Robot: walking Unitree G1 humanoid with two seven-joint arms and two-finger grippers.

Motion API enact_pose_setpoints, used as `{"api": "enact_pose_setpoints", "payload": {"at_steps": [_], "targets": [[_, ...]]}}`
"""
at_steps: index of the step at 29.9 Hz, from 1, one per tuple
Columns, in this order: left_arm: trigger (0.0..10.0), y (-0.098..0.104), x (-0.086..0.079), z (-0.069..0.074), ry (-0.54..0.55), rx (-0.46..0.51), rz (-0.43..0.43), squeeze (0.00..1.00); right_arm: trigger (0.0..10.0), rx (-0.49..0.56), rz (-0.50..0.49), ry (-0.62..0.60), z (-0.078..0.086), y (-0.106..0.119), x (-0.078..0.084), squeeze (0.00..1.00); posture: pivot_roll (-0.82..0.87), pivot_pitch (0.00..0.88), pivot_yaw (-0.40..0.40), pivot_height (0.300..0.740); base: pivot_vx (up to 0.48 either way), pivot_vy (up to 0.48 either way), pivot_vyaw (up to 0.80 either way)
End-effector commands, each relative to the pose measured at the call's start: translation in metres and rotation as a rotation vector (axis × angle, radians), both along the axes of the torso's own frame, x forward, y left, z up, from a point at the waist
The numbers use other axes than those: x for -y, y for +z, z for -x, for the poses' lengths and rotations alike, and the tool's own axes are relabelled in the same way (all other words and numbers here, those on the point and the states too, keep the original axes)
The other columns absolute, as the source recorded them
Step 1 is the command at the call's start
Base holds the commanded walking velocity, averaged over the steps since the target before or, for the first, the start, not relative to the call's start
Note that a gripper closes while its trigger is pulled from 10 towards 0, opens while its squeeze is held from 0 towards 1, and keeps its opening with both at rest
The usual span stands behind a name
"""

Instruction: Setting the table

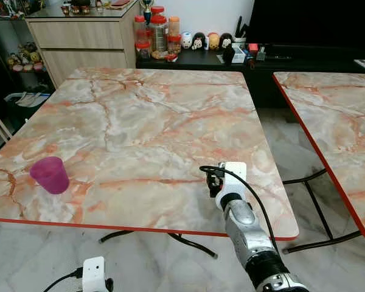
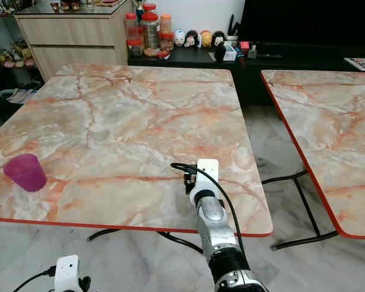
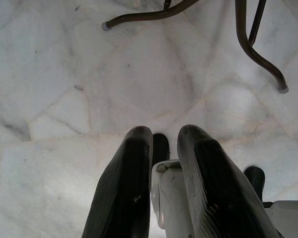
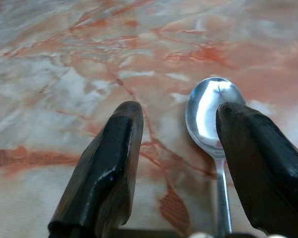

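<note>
— Which step are you on?

— Laying the cutlery, I judge. My right gripper (image 4: 176,163) hovers low over the orange-veined marble table (image 1: 140,121), near its front edge at about five o'clock, with its fingers spread apart and grasping nothing. The shiny metal spoon (image 4: 208,111) lies flat on the top, its bowl just beside one finger.

— And the cup?

— The magenta plastic cup (image 1: 50,174) stands upright at about eight o'clock, well apart.

— Next?

— Probably lifting clear without nudging the spoon. My left gripper (image 3: 161,178) hangs idle over the floor, fingers slightly parted, empty.
</note>
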State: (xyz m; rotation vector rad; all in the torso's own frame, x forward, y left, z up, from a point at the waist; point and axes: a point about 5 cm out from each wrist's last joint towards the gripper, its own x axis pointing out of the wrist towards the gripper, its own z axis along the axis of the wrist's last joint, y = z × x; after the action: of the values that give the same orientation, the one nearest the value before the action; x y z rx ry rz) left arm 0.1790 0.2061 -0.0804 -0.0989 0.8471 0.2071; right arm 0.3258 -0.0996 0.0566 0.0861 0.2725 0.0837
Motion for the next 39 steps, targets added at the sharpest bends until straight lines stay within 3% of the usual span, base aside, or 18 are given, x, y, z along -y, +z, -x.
{"api": "enact_pose_setpoints", "payload": {"at_steps": [1,25,39], "targets": [[10.0,-0.001,-0.003,0.003,0.011,-0.008,0.005,0.0,10.0,0.023,0.017,-0.007,-0.002,0.004,0.0,0.0,-0.04,0.0,-0.018,0.74,0.0,0.0,0.0],[10.0,-0.002,-0.004,0.004,-0.006,-0.024,-0.003,0.0,10.0,-0.045,0.015,-0.078,0.018,-0.012,0.013,0.0,-0.05,0.0,-0.012,0.74,0.0,0.0,0.0],[10.0,-0.004,0.0,0.006,-0.043,-0.063,0.013,0.0,10.0,-0.093,0.028,-0.028,0.012,-0.012,0.0,0.0,-0.04,0.0,-0.01,0.74,0.0,0.0,0.0]]}}
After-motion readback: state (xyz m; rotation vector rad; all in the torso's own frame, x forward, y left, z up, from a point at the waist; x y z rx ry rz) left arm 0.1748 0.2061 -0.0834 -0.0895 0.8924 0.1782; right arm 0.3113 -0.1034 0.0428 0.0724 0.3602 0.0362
